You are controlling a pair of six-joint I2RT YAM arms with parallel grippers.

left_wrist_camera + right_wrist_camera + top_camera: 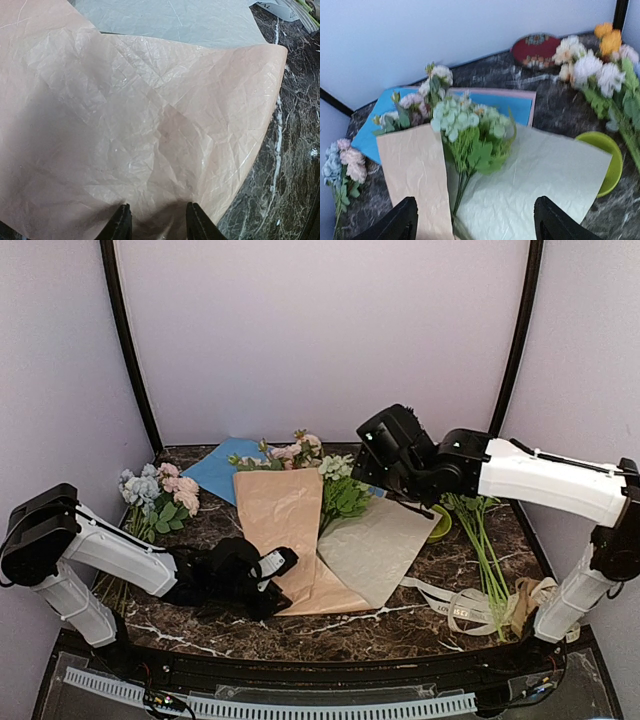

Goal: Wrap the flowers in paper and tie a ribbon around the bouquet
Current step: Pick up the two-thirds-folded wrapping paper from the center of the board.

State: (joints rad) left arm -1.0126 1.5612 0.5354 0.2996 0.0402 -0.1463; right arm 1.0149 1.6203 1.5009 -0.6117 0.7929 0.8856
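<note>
Tan paper (150, 125) between half-parted left gripper (156, 220); right gripper (475, 207) spread wide

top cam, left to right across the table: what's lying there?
Blue-and-pink bunch → light blue sheet → tan paper → pale green bunch → green bowl → long green stems. The pink-cream blooms, pale sheet and ribbon overlap these, so I left them out.

Creased tan paper (150, 125) under the parted tool (156, 222), marble table (295, 175) beside.
</note>
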